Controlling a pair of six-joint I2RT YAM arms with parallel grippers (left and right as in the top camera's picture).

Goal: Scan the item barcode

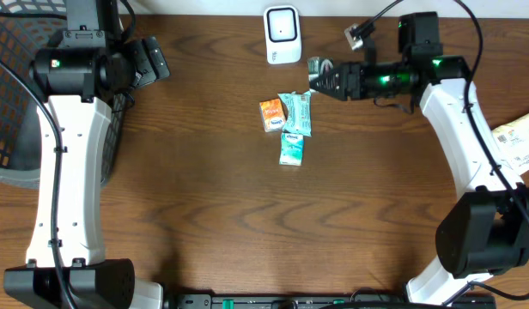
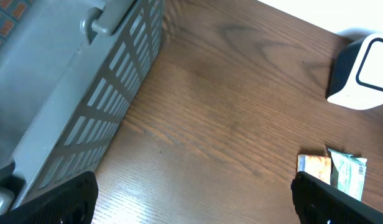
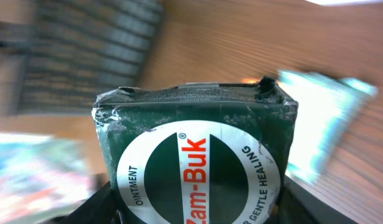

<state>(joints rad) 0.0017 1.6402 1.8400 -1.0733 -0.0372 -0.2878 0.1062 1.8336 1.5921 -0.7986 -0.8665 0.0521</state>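
Observation:
My right gripper (image 1: 323, 79) is shut on a dark green Zam-Buk ointment box (image 1: 315, 67), held above the table just right of the white barcode scanner (image 1: 282, 34). The box (image 3: 191, 155) fills the right wrist view, label facing the camera, with my right gripper (image 3: 191, 208) clamping its sides; no barcode shows. At the far left, beside the basket, my left gripper (image 1: 153, 60) stands wide open, and in its own view nothing but bare wood lies between the jaws of the left gripper (image 2: 191, 202). The scanner (image 2: 362, 71) shows at that view's upper right.
An orange packet (image 1: 271, 115) and two teal packets (image 1: 296, 112) (image 1: 291, 148) lie mid-table below the scanner. A dark mesh basket (image 1: 7, 86) stands at the left edge, its grey wall (image 2: 73, 81) close to the left gripper. Printed papers (image 1: 518, 142) lie at the right edge.

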